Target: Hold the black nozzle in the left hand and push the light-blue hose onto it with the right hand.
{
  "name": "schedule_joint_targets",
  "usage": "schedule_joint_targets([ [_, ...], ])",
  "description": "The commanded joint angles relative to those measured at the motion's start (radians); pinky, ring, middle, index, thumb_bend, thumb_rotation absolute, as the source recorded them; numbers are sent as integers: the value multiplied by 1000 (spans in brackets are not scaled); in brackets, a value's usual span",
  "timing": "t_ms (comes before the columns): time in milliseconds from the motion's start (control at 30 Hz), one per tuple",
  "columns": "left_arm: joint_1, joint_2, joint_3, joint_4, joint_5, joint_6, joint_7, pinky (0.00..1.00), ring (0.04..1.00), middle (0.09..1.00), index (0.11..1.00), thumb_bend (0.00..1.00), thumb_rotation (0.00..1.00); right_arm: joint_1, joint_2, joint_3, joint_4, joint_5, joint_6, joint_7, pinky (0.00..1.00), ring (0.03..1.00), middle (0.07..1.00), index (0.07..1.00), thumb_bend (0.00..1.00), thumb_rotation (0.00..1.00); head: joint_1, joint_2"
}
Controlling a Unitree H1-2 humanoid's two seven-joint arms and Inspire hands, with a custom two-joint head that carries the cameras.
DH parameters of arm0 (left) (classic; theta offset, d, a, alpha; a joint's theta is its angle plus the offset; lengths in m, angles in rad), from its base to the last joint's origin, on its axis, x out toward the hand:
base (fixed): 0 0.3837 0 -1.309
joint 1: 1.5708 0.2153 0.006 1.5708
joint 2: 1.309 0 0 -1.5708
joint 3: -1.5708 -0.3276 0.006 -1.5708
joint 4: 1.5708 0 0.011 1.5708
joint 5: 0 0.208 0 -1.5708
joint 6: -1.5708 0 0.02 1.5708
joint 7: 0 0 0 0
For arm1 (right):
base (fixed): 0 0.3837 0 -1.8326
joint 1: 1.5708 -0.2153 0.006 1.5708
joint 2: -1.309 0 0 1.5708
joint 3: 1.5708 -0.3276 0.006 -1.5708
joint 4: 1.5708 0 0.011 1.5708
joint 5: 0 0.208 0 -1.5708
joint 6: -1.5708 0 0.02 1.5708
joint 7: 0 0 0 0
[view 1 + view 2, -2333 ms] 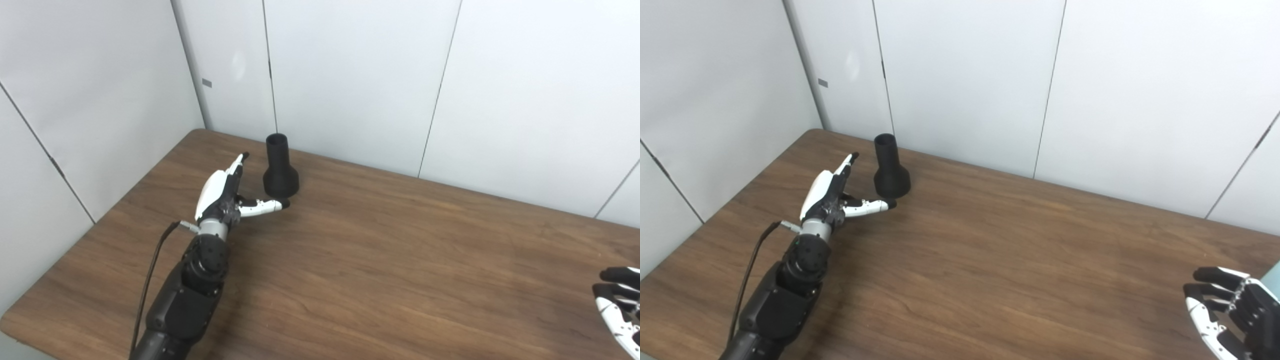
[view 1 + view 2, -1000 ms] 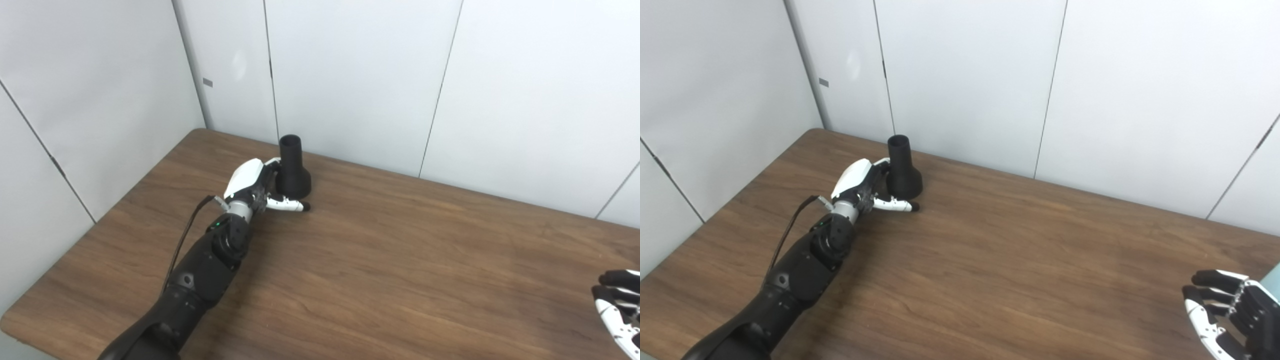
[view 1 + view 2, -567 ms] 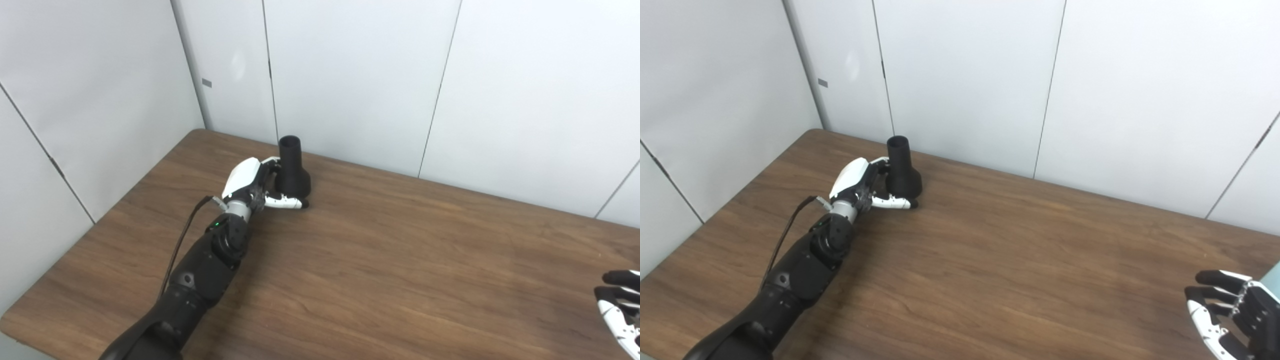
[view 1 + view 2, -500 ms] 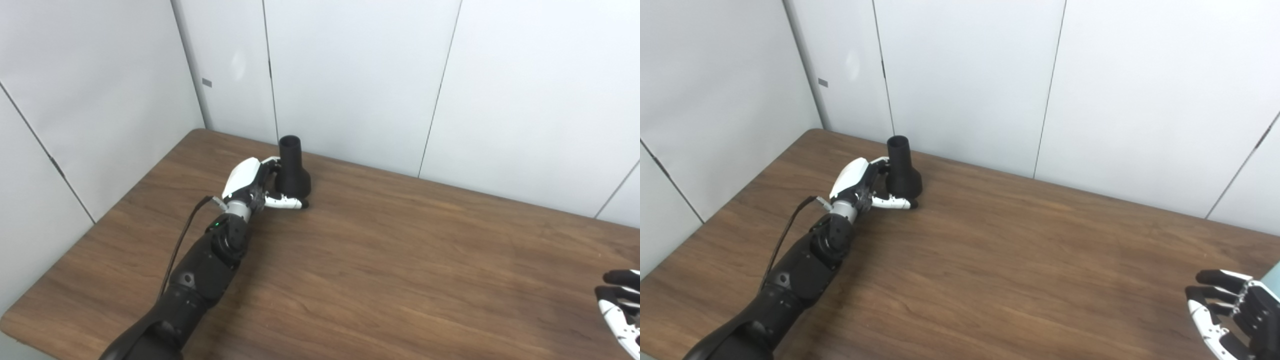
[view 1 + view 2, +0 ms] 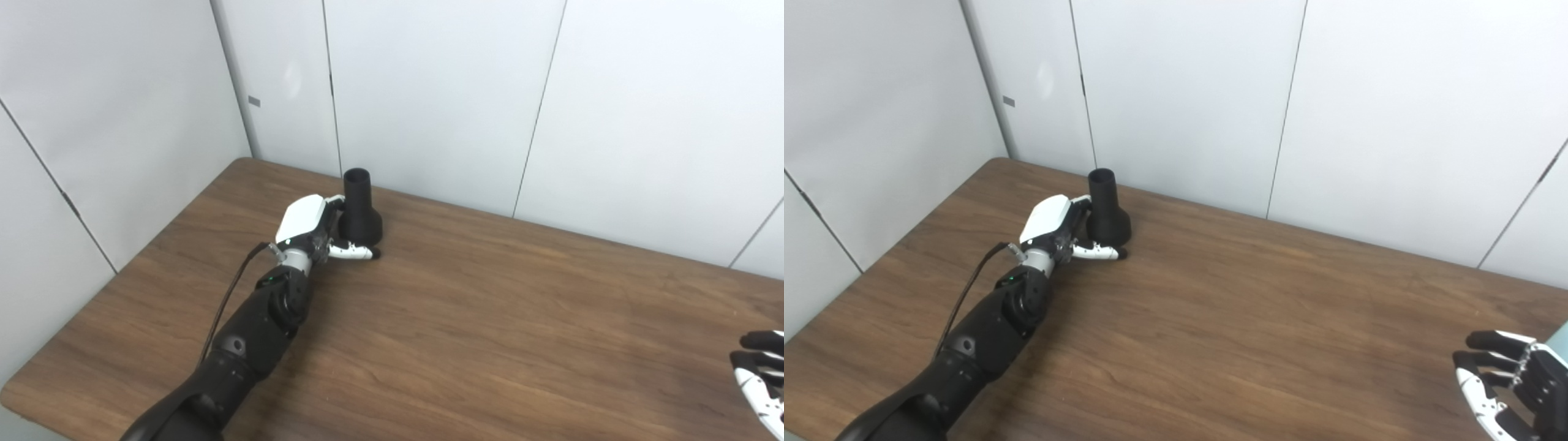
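Compared with 2.3 s ago, when the left hand (image 5: 309, 225) hovered open above the table (image 5: 490, 318) short of the black nozzle (image 5: 360, 208), that hand has reached forward and closed in on it: its fingers now curl behind the flared base while the thumb (image 5: 352, 251) lies across the front of the base, so the hand cups the nozzle, though whether the hold is firm cannot be told. The nozzle has shifted slightly toward 3 o'clock from its first spot and stands upright on its wide end at about 11 o'clock on the table, near the back wall (image 5: 429, 92), its narrow open mouth facing up; what is inside the bore cannot be seen. The right hand (image 5: 1510, 383) has barely moved, resting at the 4 o'clock edge with fingers apart and curled, holding nothing.
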Motion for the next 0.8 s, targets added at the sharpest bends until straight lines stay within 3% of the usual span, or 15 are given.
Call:
schedule_joint_targets([
  [0, 31, -9, -9, 13, -8, 19, -24, 958, 804, 760, 729, 1000, 250, -14, -7, -4, -34, -2, -21, 0, 398, 539, 580, 532, 129, 0, 1, 2],
  [167, 33, -20, 8, 26, -25, 23, -18, 931, 770, 720, 686, 1000, 205, -15, -5, -1, -38, -6, -16, 2, 391, 536, 579, 534, 125, 0, -2, 3],
  [233, 29, -24, 11, 53, -21, 11, 4, 888, 671, 590, 669, 1000, 184, -15, -4, 0, -37, -6, -23, 1, 386, 530, 576, 528, 109, 0, -2, 3],
  [333, 26, -28, 10, 77, -15, -1, 40, 852, 585, 465, 656, 1000, 168, -16, -6, 0, -34, -6, -29, 1, 385, 531, 576, 525, 108, 0, -4, 5],
  [400, 32, -31, 10, 65, -12, -3, 58, 835, 587, 474, 639, 1000, 155, -16, -7, -1, -34, -6, -26, 3, 388, 537, 580, 526, 106, 0, -4, 5],
  [567, 40, -34, 16, 58, -26, -4, 70, 782, 631, 637, 623, 958, 146, -15, -4, -2, -37, -9, -18, 2, 397, 543, 583, 530, 114, 0, -5, 7],
  [667, 44, -40, 32, 50, -49, -5, 62, 583, 618, 640, 630, 914, 96, -15, -3, -3, -35, 1, -21, 3, 406, 549, 588, 536, 116, 0, -5, 8],
  [767, 45, -39, 39, 59, -60, -26, 65, 495, 572, 610, 614, 880, 56, -14, -5, -3, -28, 1, -32, 2, 409, 549, 585, 537, 118, 0, -5, 9],
])
